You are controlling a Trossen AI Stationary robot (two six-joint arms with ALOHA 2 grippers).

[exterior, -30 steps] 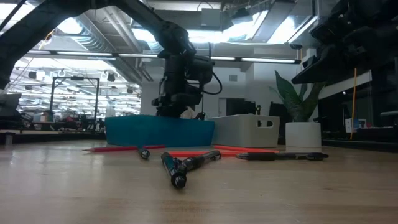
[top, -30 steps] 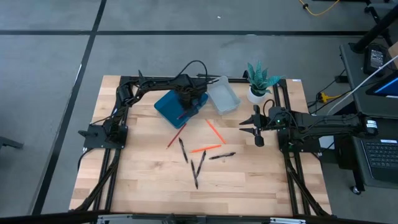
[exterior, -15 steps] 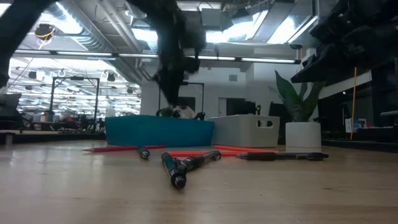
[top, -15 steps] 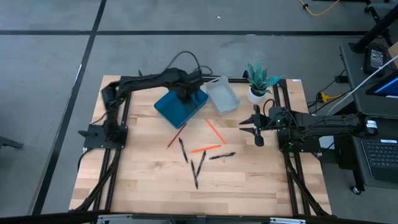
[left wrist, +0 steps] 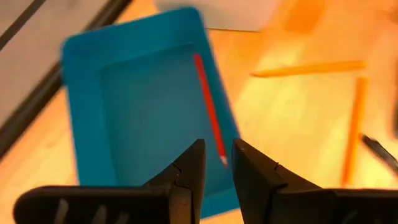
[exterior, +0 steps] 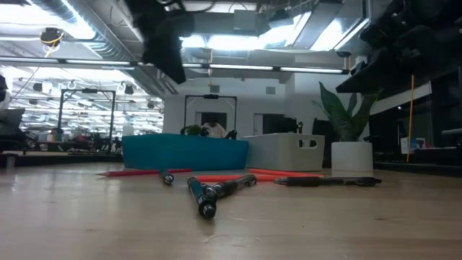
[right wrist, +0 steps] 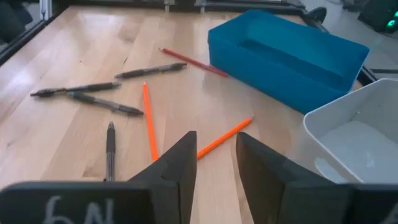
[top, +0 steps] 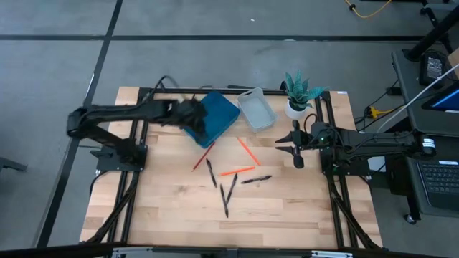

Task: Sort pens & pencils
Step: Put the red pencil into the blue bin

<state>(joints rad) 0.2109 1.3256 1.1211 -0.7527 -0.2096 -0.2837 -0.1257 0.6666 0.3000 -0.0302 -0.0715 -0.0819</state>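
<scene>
Pale wooden table point(top: 165, 215) under the overhead camera, grey floor around it; at table height, a bright hall with ceiling lights beyond.

Left arm folded back, elbow bent out past the table's left edge, gripper raised well above the table. Left gripper point(top: 188, 115) blurred, hanging at the left rim of the blue tray point(top: 219, 113). In the wrist view, left gripper point(left wrist: 217, 149) pointing down at the tray floor, fingers parted by a narrow slit only, nothing between them, touching nothing. In the low view, just a dark smear high up on the left.

Right arm lying in from the right edge, level, elbow back toward the frame. Right gripper point(top: 295, 148) poised near the potted plant point(top: 297, 93), well apart from the loose sticks. From its own wrist, right gripper point(right wrist: 214, 140) with a clear gap between the fingers, empty, facing across the table toward the tray.

One red pencil point(left wrist: 208, 109) lying flat on the tray floor, thin and straight, along one wall. Grey bin point(top: 256, 110) just beside the tray; contents not visible.

Remaining pencils point(top: 248, 150) loose on the wood below the bins: one red, slanted, near the tray's lower corner; two orange, one slanted, one almost level. Pens point(top: 211, 172), four, thin and black, scattered just below and among them in a loose fan, two crossing or touching at their tips, one off toward the right arm.
</scene>
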